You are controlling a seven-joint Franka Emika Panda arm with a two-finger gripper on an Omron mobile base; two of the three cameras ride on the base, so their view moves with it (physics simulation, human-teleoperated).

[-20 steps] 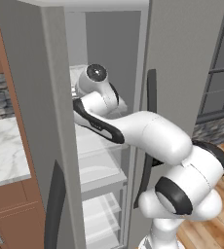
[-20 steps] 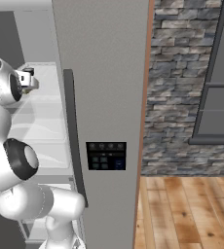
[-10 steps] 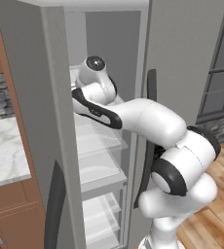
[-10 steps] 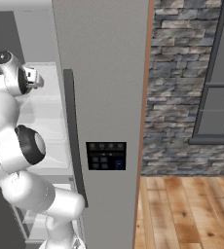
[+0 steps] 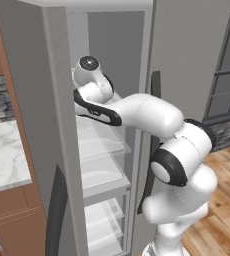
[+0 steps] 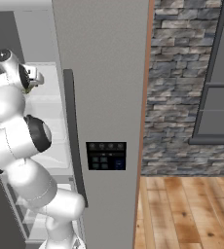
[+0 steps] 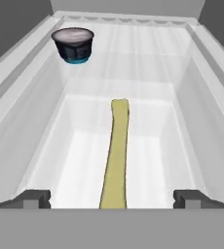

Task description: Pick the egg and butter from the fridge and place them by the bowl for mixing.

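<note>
my fingers [image 7: 36, 198] stand wide apart at the bottom of the hand view, nothing between them yet, and the gripper [image 7: 112, 199] is lined up over the near end of the butter [image 7: 117, 151]. the butter lies lengthwise on a pale shelf [image 7: 153, 146] inside the fridge [image 5: 112, 60], its far end pointing toward the back wall. from the left base view i see the arm reaching in through the open door at an upper shelf; from the right base view the hand [image 6: 28, 78] sits just behind the fridge door [image 6: 102, 97].

i judge the task is at its start: the butter is not gripped, i cannot find the egg or the bowl here, so both picks and both placements remain.

a dark cup [image 7: 73, 44] stands at the back left of the shelf, well apart from the butter and not in my path. the shelf walls hem the hand on both sides, so i expect little room to swing.
</note>
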